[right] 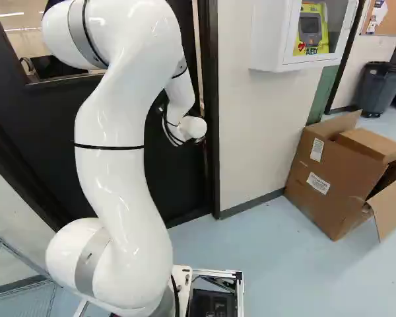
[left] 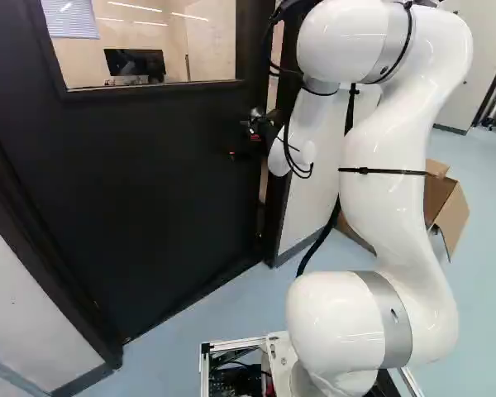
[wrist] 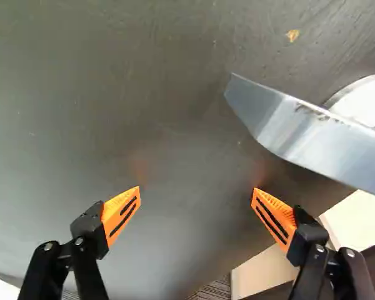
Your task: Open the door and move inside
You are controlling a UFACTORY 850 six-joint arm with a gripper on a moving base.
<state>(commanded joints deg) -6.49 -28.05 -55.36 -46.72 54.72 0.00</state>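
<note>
Door handle (wrist: 303, 136) — cut off by the wrist view's edge.

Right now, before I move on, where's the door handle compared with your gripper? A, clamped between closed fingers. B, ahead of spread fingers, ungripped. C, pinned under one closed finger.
B: the wrist view shows the gripper with its fingers wide apart, and the door handle lying ahead of them, not between the pads.

"AED" (right: 311, 51), heart sign (right: 301, 47), on wall cabinet (right: 270, 39)
</note>
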